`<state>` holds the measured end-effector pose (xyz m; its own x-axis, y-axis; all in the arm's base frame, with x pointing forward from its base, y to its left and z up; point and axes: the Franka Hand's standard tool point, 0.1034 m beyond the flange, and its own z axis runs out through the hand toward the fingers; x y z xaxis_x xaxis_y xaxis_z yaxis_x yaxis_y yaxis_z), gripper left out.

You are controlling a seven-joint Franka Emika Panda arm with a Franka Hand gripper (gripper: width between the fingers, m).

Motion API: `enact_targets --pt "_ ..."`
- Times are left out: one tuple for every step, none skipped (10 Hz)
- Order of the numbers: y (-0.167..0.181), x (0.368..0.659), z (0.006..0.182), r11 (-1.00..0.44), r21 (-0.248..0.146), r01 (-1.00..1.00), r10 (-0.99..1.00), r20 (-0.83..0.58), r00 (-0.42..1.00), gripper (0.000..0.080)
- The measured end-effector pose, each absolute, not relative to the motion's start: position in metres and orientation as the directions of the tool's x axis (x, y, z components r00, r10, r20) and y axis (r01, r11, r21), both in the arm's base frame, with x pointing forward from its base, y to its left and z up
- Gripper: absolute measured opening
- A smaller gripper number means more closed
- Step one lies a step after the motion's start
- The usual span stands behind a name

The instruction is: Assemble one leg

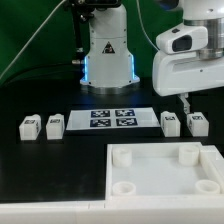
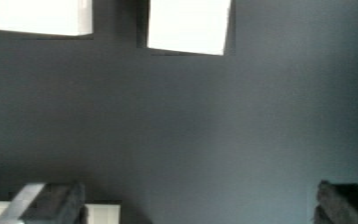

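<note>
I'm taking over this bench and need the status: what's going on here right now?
The arm's gripper hangs open and empty, low over the table, beside two legs at the exterior view's right. Two other legs stand at its left, with the marker board between the pairs. The square top lies in front, its visible corner sockets empty. No leg is gripped or fitted yet.

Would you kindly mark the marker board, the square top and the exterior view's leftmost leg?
marker board [image 1: 112, 119]: exterior view, centre.
square top [image 1: 165, 172]: exterior view, bare floor.
leftmost leg [image 1: 28, 126]: exterior view, tagged face.
</note>
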<state>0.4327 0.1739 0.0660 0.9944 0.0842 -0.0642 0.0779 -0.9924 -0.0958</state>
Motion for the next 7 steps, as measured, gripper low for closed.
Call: enact_targets --pt "0.1732 0.4303 0.0656 -0.993 -0.092 0.072 0.08 -0.085 0.993 0.0649" --pt "0.1732 0.4303 0.0656 -0.993 -0.092 0.072 0.08 -0.085 0.993 0.0649" --pt "0.1732 0.4303 0.0656 -0.993 -0.092 0.072 0.08 -0.085 0.993 0.0649" --pt "0.1732 0.4303 0.0656 -0.993 -0.092 0.072 0.08 -0.085 0.993 0.0649" --pt "0.1732 0.4303 0.0656 -0.993 -0.092 0.072 0.08 -0.085 0.993 0.0649" --pt "0.1732 0.4303 0.0656 -0.993 -0.092 0.072 0.08 -0.085 0.993 0.0649" --pt "0.1732 0.4303 0.0656 -0.993 -0.092 0.072 0.08 -0.085 0.993 0.0649"
